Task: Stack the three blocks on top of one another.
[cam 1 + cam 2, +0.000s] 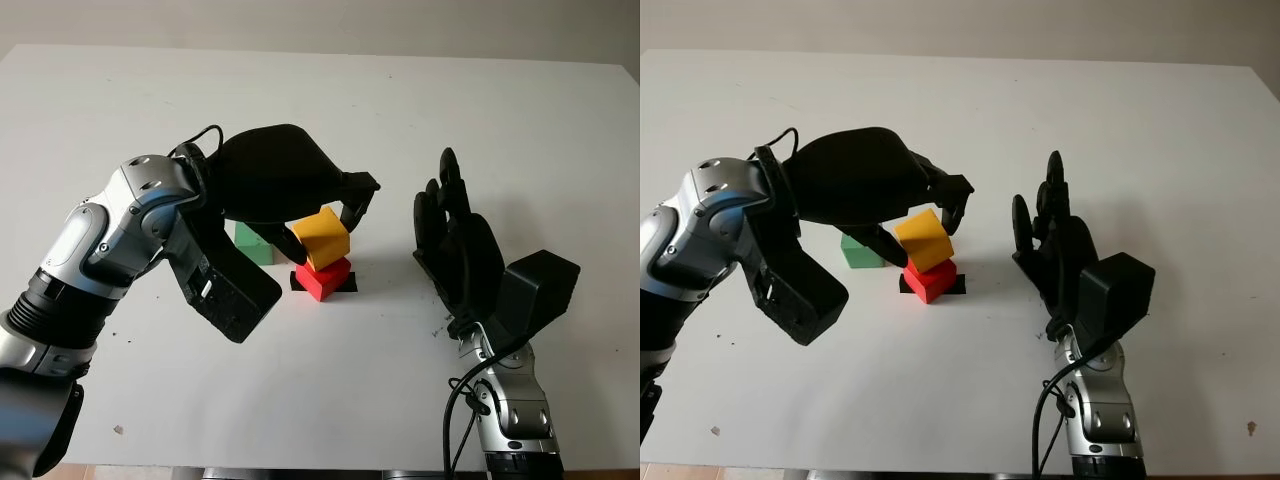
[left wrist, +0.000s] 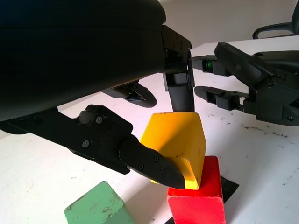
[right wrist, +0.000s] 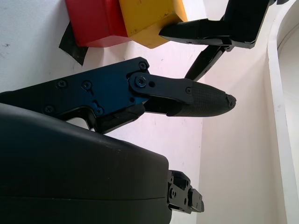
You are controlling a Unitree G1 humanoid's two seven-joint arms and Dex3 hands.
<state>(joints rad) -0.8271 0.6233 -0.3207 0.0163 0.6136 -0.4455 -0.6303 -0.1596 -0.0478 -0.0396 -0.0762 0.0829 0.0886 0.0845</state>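
My left hand (image 1: 326, 226) is shut on the yellow block (image 1: 322, 236), thumb on one side and fingers (image 2: 180, 93) on the other. The yellow block (image 2: 176, 136) is tilted, and its lower edge touches the top of the red block (image 1: 325, 279). The red block (image 2: 200, 201) sits on a black tape mark (image 1: 349, 284) on the white table (image 1: 320, 400). Just behind and to the left of the stack, the green block (image 1: 252, 244) lies on the table, partly hidden by my hand. My right hand (image 1: 455, 235) is open, off to the right of the blocks.
The table's far edge (image 1: 320, 52) runs along the back. My left forearm (image 1: 120, 240) crosses the left side of the table, with a black wrist housing (image 1: 228, 290) hanging low near the blocks.
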